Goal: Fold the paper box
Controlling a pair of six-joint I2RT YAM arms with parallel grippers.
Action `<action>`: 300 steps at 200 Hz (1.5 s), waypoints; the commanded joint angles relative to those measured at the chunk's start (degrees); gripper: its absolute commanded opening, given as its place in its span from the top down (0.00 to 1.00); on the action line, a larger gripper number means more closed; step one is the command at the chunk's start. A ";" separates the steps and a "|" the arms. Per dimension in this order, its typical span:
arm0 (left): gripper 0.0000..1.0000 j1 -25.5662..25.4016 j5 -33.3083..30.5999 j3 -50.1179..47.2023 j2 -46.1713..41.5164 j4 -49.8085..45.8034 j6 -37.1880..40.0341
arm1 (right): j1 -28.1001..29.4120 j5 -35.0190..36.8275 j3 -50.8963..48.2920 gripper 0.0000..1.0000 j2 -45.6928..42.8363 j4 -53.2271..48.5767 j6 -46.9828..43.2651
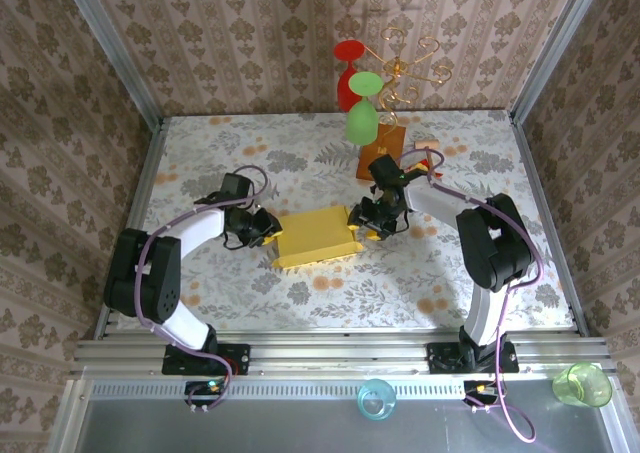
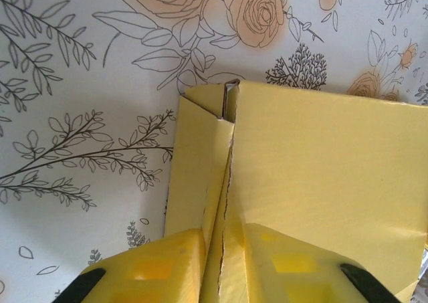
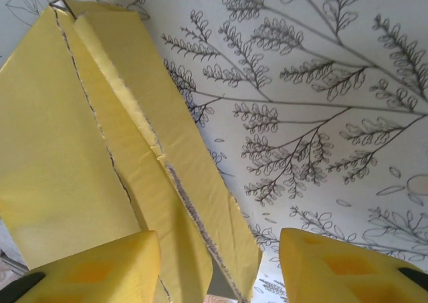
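- Left claw point(image 2: 224, 239), left wrist view: yellow fingers point(image 2: 160, 266) sit closest to the lens, drawn nearly together. They are still slightly open around a folded edge of the paper box point(image 2: 321, 162), and cardboard fills the slit between them.
- Ahead of that claw, the rough-cut seam runs straight out from the jaw gap. The wide yellow panel spreads to the view-right of it, and a narrow side flap is on the view-left.
- Right claw point(image 3: 221, 249), right wrist view: fingers point(image 3: 93, 269) stand wide apart, gripping nothing. The box's end flaps lie ahead and against the view-left finger. The other finger is clear, over the bare floral table point(image 3: 334, 116).
- Top view: the box point(image 1: 318, 238) sits on the table between the two claws. The left claw point(image 1: 262, 225) is at its left end, the right claw point(image 1: 372, 218) at its right end.
- Just beyond the right claw is a wooden block point(image 1: 380, 155) bearing a wire stand point(image 1: 410, 68). A red glass point(image 1: 350, 53) and a green glass point(image 1: 362, 123) hang on the stand.
- Well behind both claws, past the arm bases, are a blue cup point(image 1: 376, 399) and a green cup point(image 1: 583, 384).
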 commanded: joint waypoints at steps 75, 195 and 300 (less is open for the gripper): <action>0.84 -0.63 -1.89 -2.98 0.91 -2.30 2.01 | -2.76 -13.49 -5.55 0.39 4.20 9.73 -9.17; 0.93 2.79 0.39 -12.53 -0.84 8.94 -0.03 | -0.97 -25.55 -6.48 0.37 6.56 19.26 -7.16; 0.98 7.64 1.83 -16.11 0.25 12.13 0.13 | 1.33 -28.21 -5.40 0.37 3.50 22.83 -2.99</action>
